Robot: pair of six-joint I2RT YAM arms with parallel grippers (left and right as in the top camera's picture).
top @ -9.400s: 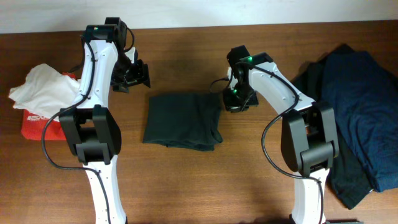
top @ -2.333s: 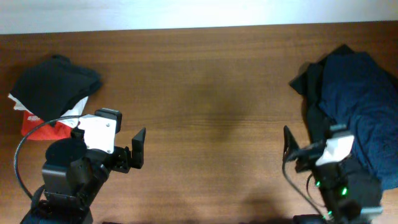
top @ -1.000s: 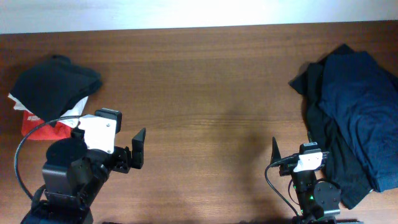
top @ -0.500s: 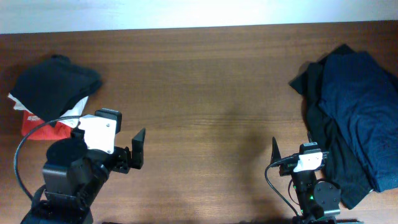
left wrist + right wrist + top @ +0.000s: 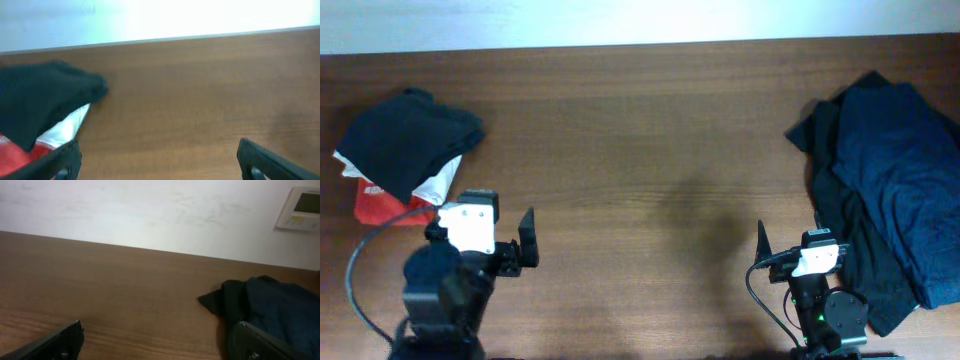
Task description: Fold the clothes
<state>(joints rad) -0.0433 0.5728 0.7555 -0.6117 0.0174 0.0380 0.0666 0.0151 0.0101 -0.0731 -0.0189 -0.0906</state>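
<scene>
The folded black cloth [image 5: 408, 140] is not in the middle of the table [image 5: 640, 120] any more. It now sits at the far left, on top of a white cloth [image 5: 440, 183] and a red cloth [image 5: 375, 205] that peek out from under its near side. Both arms are pulled back to the near edge of the table. In the last moment the left arm slides a bit more back and left, below the near side of the black cloth, while the right arm does not move. The left gripper [image 5: 159, 155] is wide open and holds nothing, and the right gripper [image 5: 159, 335] is wide open and holds nothing too. I think this means one piece is done and put away. The next piece has to come from the heap of navy blue and black clothes [image 5: 895, 180], which lies far to the right of the black cloth and is not folded yet. That heap runs off the right edge of the picture, and a black flap points from it toward the black cloth. The black cloth sits close to the left edge of the table, so there is little room past it. Between the black cloth and the heap the wood is bare and wide, with lots of room to spread out the next piece.
</scene>
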